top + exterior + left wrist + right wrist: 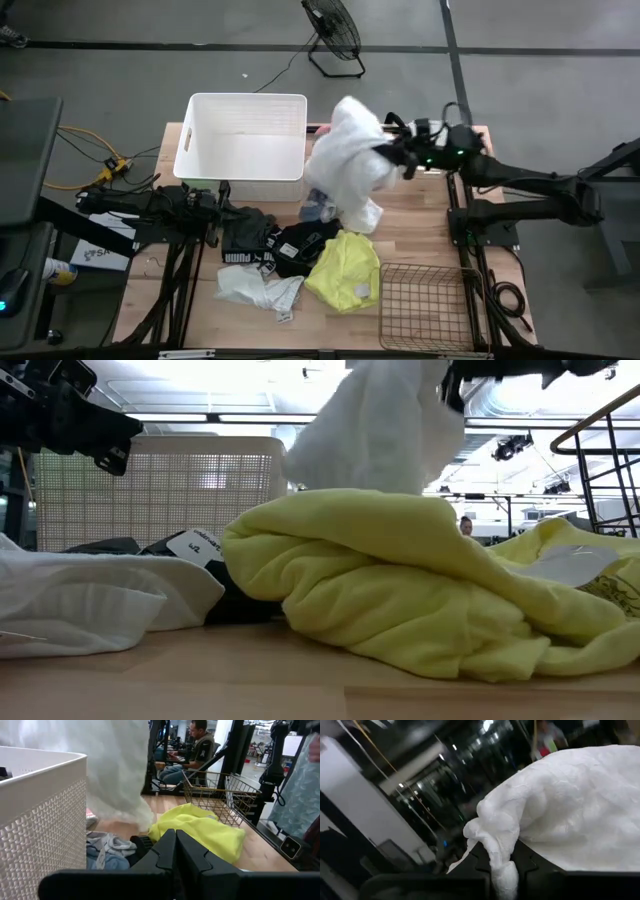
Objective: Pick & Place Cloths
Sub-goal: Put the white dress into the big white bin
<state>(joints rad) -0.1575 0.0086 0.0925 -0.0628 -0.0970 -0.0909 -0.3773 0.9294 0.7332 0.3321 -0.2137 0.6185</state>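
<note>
Above the surface (420, 240), just right of the white tub (245, 145), the right gripper (398, 152) is clamped on the big white cloth (348, 165). In the right wrist view the fingers pinch a bunched fold of it (502, 855). Cloth hangs lifted, long axis roughly vertical, held end up at the gripper, loose end pointing down toward the pile; low view shows it off the surface, behind the yellow cloth (420, 580).

Left gripper (212, 205) is held well above the surface at the near left corner of the tub, next to the black cloth (250, 245). Its fingers (175, 850) are closed together with nothing between them.

Rest of the pile, on the surface:
- yellow cloth (345, 268) in front, crumpled, just left of the wire basket (425, 305)
- black cloth with white print between the tub and the yellow one
- another white cloth (258, 288) near the front edge, left of the yellow
- grey-blue socks (107, 852) beside the tub wall, under the hanging cloth

Tub looks empty from above. A person (192, 750) is seated in the room behind, seen in the left wrist view.
</note>
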